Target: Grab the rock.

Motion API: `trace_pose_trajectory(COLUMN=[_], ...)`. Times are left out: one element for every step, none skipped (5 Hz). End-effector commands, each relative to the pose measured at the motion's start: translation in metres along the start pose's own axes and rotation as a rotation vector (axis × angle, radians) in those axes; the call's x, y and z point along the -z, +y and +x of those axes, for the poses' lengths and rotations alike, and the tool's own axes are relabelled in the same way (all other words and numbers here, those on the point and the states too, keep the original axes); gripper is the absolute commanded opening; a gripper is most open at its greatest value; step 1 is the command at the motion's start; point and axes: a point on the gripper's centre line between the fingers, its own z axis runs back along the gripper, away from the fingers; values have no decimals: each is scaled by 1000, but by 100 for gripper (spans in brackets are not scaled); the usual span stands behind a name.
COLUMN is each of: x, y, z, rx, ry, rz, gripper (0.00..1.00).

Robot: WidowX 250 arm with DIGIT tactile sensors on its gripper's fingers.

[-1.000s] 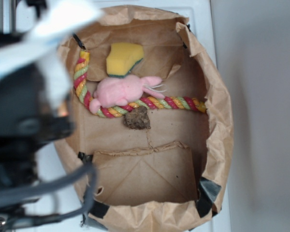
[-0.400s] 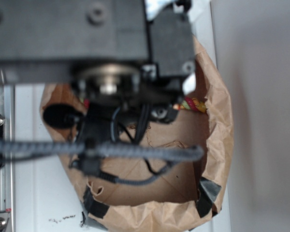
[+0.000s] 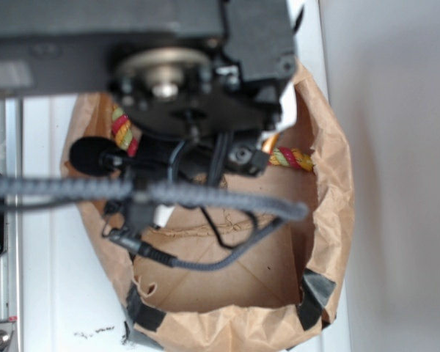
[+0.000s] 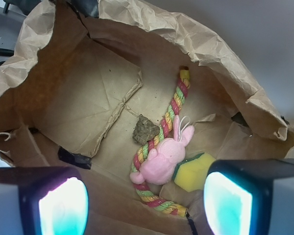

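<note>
The arm has been swung over the paper bag (image 3: 330, 220) since a second ago, so the grab can start. The gripper (image 4: 144, 203) is held wide and empty. The rock (image 4: 145, 130), hidden outside, is seen from the wrist, touching the rope (image 4: 172, 107), near the pink toy (image 4: 161, 159).

The gripper (image 4: 144, 205) hangs high, pointing downward — jaws spread wide. Both fingers (image 4: 56, 205) hold nothing.
</note>
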Motion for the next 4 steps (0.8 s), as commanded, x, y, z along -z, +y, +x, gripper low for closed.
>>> trace_pose_trajectory(x=[7,23,38,56], y=[1,6,2,7], z=[-1,-4,4,11], rx=[225,409,504,543], ry=[-27,-10,-10,-18], rz=[-35,-35,-51,-83], gripper=[100,100,100,100])
